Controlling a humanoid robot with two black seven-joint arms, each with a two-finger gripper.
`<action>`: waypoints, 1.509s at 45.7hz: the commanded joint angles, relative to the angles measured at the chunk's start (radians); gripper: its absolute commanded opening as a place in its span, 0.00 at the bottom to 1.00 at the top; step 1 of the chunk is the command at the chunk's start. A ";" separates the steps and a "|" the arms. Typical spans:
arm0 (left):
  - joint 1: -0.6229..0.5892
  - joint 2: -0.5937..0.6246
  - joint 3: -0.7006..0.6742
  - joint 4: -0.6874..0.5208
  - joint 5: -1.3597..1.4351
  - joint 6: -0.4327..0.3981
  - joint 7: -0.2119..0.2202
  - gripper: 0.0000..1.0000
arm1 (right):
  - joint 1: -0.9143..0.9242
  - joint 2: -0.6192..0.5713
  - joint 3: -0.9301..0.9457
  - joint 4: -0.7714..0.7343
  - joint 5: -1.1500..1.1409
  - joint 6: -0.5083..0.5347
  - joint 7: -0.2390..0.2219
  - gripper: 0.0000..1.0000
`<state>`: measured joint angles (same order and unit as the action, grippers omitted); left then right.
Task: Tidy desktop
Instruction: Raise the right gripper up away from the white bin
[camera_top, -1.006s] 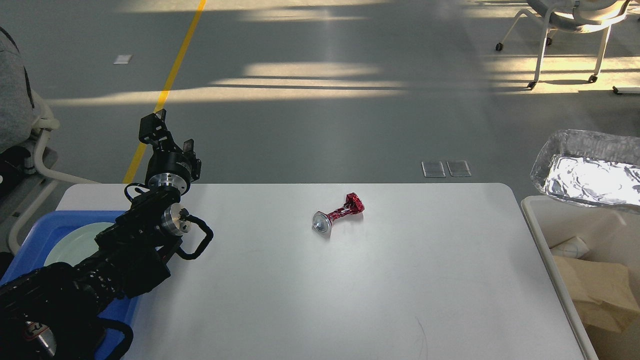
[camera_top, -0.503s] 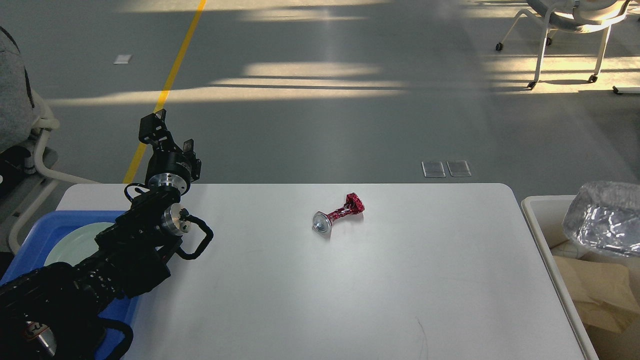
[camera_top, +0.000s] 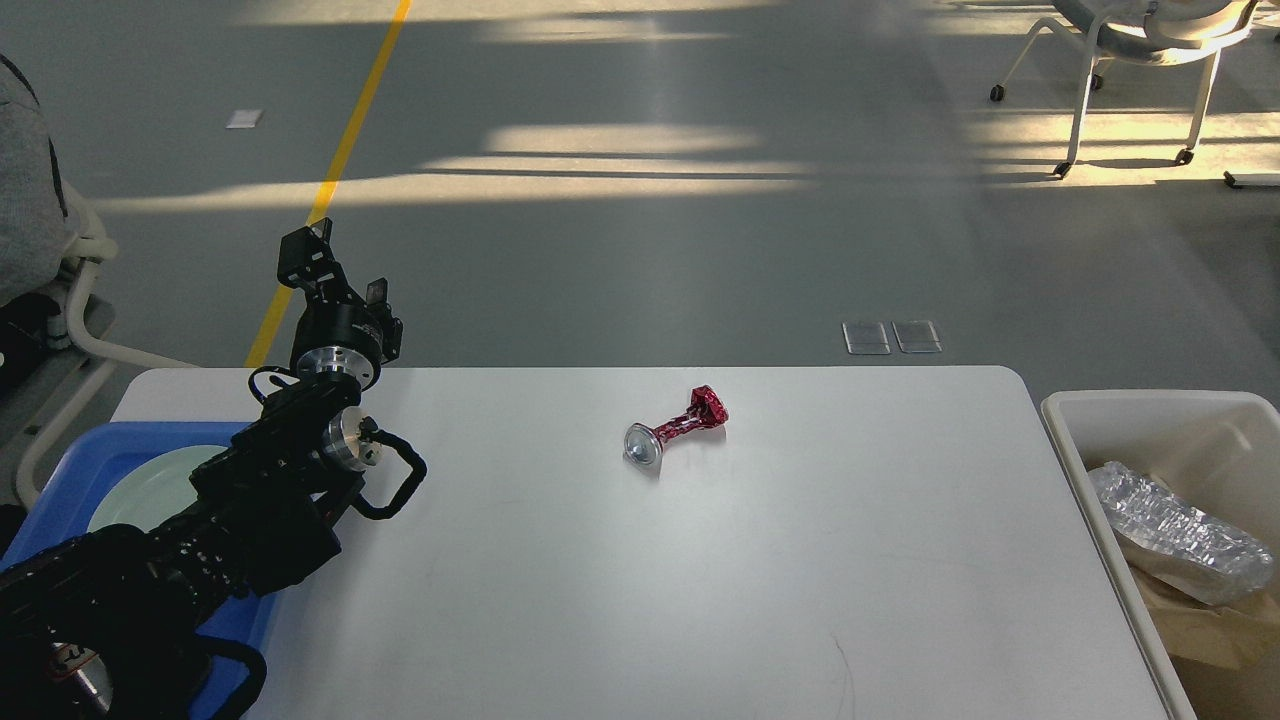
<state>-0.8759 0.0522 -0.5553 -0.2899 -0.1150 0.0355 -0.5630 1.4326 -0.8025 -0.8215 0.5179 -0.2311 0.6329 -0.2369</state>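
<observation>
The white desktop (camera_top: 640, 560) fills the lower part of the head view. A crushed red can (camera_top: 678, 424) with a silver end lies on its side near the desktop's middle back. My left gripper (camera_top: 342, 266) is raised over the desktop's back left corner, far left of the can. Its two black fingers stand apart and hold nothing. My right arm and gripper are out of view.
A blue tray (camera_top: 60, 470) holding a pale green plate (camera_top: 150, 485) sits at the left edge, partly under my left arm. A white bin (camera_top: 1080, 440) at the right holds a crumpled foil tray (camera_top: 1170, 530) and brown cardboard (camera_top: 1215, 620). A chair (camera_top: 1140, 40) stands far back right.
The foil tray dropped from above the white bin down into it and now lies crumpled inside. My left arm and the red can have not moved.
</observation>
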 joint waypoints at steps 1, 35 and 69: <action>0.000 0.000 0.000 0.000 0.000 0.000 0.000 0.96 | 0.133 0.032 0.004 0.063 0.084 0.004 -0.001 1.00; 0.000 0.000 -0.002 0.000 0.000 0.000 0.000 0.96 | 1.000 0.163 0.050 0.318 0.383 0.327 -0.002 1.00; 0.000 0.000 -0.002 0.000 0.000 0.001 0.000 0.96 | 0.694 0.236 0.062 0.441 0.369 0.327 -0.002 1.00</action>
<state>-0.8759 0.0522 -0.5556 -0.2899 -0.1151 0.0358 -0.5630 2.2567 -0.6147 -0.7734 0.9587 0.1379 0.9600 -0.2392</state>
